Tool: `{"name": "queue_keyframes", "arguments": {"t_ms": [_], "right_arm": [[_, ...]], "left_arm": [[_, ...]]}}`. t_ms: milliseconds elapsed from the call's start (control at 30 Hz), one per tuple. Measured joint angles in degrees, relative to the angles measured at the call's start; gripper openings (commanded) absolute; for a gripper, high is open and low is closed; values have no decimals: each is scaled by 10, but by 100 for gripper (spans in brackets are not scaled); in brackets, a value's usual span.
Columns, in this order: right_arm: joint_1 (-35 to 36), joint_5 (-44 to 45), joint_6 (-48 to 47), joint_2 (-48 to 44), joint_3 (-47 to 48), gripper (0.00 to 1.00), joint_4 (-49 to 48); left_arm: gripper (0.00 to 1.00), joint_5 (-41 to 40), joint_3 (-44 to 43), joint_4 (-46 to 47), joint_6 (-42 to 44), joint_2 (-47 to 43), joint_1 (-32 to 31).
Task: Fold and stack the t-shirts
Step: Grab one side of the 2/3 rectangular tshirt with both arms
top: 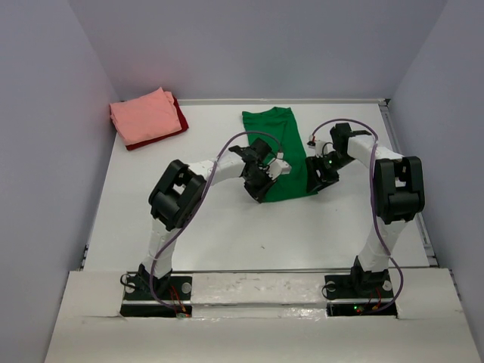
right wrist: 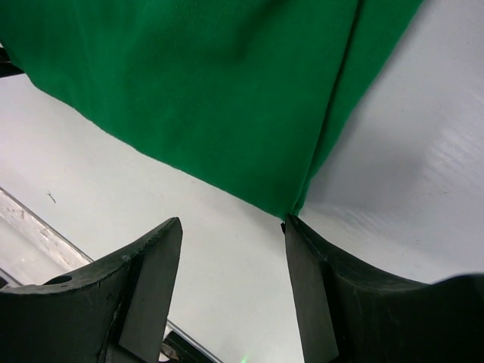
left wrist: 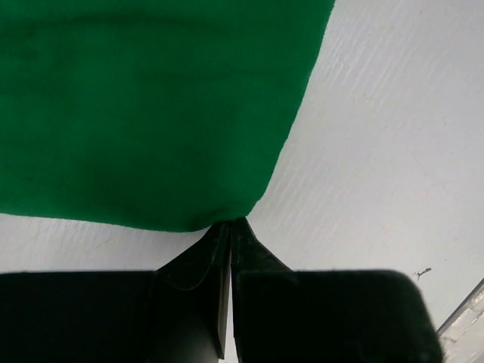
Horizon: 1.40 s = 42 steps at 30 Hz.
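Green tee (top: 272,136) may slip free when lifted: the left fingers (left wrist: 193,268) are closed on only its corner tip, the right fingers (right wrist: 151,265) stand open around the other corner.

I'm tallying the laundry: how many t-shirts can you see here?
3. A green t-shirt lies partly folded in the middle; a pink t-shirt sits folded on a dark red t-shirt in the far left corner. Another could be hidden inside that stack.

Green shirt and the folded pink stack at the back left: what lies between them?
Only bare white table lies between the green shirt and the pink stack. The top view shows this.
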<state>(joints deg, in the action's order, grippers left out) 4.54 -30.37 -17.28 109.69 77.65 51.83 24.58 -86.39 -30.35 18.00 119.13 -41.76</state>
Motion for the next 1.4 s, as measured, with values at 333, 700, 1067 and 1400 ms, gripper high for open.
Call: {"name": "queue_keyframes", "arguments": {"t_ms": [333, 700, 1067, 1400], "right_arm": [[0, -3, -10, 0, 0, 61, 8], [0, 15, -9, 1, 0, 59, 4], [0, 40, 1, 20, 0, 21, -10], [0, 31, 9, 37, 0, 0, -17]], "left_arm": [[0, -10, -9, 2, -1, 5, -7], [0, -20, -10, 1, 2, 3, -16], [0, -28, -3, -7, 6, -9, -18], [0, -35, -2, -7, 8, -17, -18]]}}
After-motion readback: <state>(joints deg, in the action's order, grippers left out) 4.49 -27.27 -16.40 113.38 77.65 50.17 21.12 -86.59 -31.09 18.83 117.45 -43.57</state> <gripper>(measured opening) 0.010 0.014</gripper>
